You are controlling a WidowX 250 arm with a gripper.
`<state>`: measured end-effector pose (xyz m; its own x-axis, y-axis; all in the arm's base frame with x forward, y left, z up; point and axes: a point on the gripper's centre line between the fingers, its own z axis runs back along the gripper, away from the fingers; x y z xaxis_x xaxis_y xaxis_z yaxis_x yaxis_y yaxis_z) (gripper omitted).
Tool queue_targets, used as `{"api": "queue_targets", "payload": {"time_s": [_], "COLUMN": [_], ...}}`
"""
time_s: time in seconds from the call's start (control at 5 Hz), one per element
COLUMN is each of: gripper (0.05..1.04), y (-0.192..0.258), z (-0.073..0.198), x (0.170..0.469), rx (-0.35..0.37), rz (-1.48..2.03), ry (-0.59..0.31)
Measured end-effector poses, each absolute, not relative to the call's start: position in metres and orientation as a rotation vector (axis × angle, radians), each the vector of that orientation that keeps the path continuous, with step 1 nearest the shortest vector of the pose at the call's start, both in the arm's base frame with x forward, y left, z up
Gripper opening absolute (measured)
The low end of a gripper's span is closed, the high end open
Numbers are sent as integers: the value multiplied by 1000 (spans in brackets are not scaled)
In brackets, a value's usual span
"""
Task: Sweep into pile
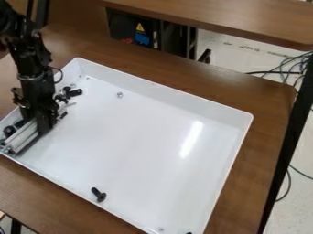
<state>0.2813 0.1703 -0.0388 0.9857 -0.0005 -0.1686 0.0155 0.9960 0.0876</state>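
My gripper (45,121) hangs at the left edge of the white tray (140,137), by the metal bars (23,136) and small dark parts (72,93) clustered there; I can't tell how far open it is or whether it has hold of anything. Pressing too low, I might wedge the bars against that side or scatter the loose bits. The black bolt (99,195) by the near edge and the small metal piece (120,95) toward the far edge lie well apart, so a short stroke could miss both, and an off-centre push might spin the bolt aside.
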Motion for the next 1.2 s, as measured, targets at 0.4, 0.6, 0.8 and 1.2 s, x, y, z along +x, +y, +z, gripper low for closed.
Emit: {"api": "queue_targets", "payload": {"time_s": [0.4, 0.6, 0.8, 1.2], "gripper": [353, 353, 353, 353], "y": [115, 66, 32, -61], "z": [-36, -10, 4, -17], "x": [314, 335, 343, 324], "rx": [36, 77, 104, 31], "rz": [-20, -33, -37, -11], "ry": [112, 91, 73, 47]}}
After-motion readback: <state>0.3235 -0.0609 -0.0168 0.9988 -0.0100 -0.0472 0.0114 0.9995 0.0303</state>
